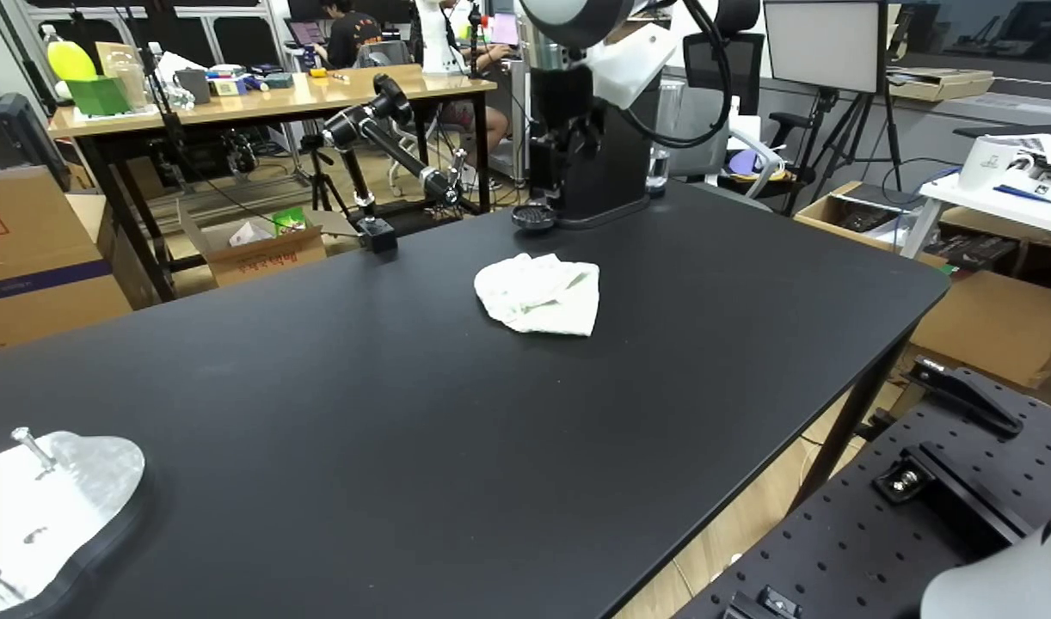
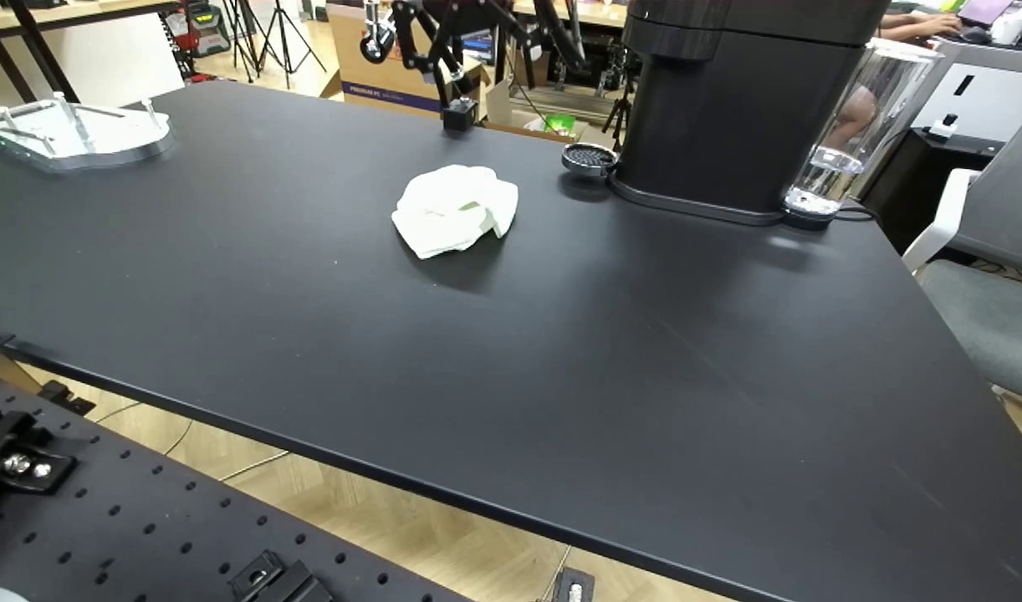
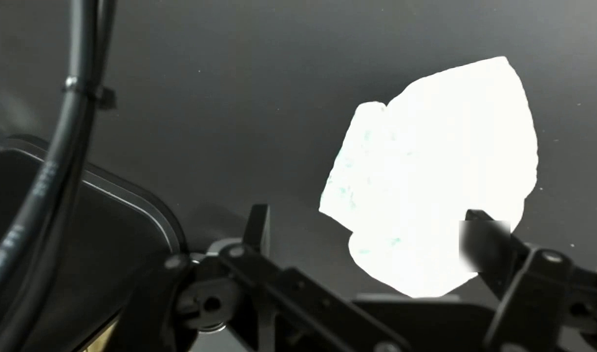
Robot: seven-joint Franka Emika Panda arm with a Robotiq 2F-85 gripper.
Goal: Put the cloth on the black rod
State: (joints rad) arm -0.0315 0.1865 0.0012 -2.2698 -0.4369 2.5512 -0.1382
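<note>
The white cloth (image 1: pixel 543 297) lies crumpled on the black table; it also shows in an exterior view (image 2: pixel 457 205) and, overexposed, in the wrist view (image 3: pixel 440 161). The black rod (image 1: pixel 396 153) is part of a jointed black stand on the table's far edge. In an exterior view its base (image 2: pixel 458 115) shows and its upper part is partly behind the gripper. My gripper (image 1: pixel 568 159) hangs pointing down, above the table near the cloth. In the wrist view its fingers (image 3: pixel 369 212) are wide apart with nothing between them, and one fingertip overlaps the cloth in the picture.
A tall black machine (image 2: pixel 720 125) with a round drip tray (image 2: pixel 589 159) and a clear water tank (image 2: pixel 845 125) stands beside the gripper. A pale plate with upright bolts (image 1: pixel 95 481) sits at the table's other end. The perforated robot mount (image 1: pixel 801 533) adjoins the near edge.
</note>
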